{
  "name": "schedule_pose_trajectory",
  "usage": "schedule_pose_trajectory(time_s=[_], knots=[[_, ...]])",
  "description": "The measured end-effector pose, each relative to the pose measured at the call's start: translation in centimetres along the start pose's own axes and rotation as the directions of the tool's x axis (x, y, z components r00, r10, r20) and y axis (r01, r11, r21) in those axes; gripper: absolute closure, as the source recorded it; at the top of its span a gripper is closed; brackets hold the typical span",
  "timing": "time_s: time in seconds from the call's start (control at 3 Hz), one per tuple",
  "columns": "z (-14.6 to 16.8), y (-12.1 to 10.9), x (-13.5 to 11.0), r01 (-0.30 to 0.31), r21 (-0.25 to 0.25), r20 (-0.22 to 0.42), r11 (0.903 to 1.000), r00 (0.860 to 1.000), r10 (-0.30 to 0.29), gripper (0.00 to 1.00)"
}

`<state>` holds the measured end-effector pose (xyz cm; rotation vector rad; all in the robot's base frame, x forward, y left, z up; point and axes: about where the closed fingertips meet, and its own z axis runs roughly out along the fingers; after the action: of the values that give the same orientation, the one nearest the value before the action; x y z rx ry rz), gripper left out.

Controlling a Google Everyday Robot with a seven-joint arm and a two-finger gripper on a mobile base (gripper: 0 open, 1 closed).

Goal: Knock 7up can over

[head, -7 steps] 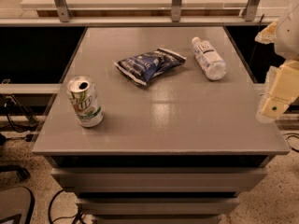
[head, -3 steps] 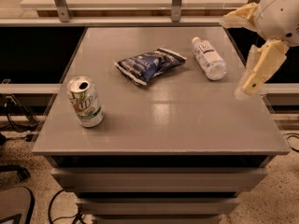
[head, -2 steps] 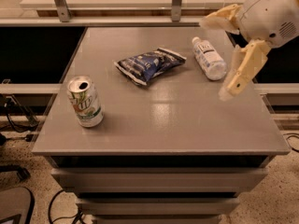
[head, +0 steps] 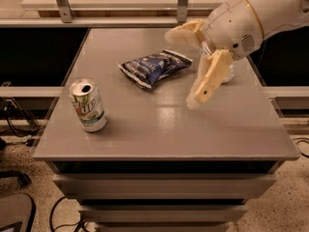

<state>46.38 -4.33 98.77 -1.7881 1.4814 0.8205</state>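
The 7up can (head: 88, 105) stands upright near the front left corner of the grey table (head: 164, 129). It has a silver top with an open tab hole and white and green sides. My gripper (head: 181, 69) hangs above the middle right of the table, well to the right of the can. Its two cream fingers are spread wide apart, one finger (head: 208, 79) pointing down and forward, the other (head: 182, 34) pointing left. It holds nothing.
A dark blue crinkled snack bag (head: 153, 67) lies at the table's middle back, just left of the gripper. A clear plastic bottle (head: 227, 74) lies behind the gripper, mostly hidden by it. A metal rail runs along the far edge.
The arm has swung in from the right edge toward the table's middle, now covering the bottle. The can and the bag have not moved.
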Motion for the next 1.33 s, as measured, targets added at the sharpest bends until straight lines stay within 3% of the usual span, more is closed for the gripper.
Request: schedule_pose_trajectory(time_s=[0.33,0.67,1.33], knots=[[0.0,0.0,0.0,0.000,0.000,0.000,1.0000,1.000,0.000,0.00],[0.9,-0.4,0.7,-0.008,0.011,0.056,0.9999,0.998,0.007,0.00],[3.6,-2.9,3.5,-0.024,0.024,0.197,0.9994,0.980,0.019,0.00]])
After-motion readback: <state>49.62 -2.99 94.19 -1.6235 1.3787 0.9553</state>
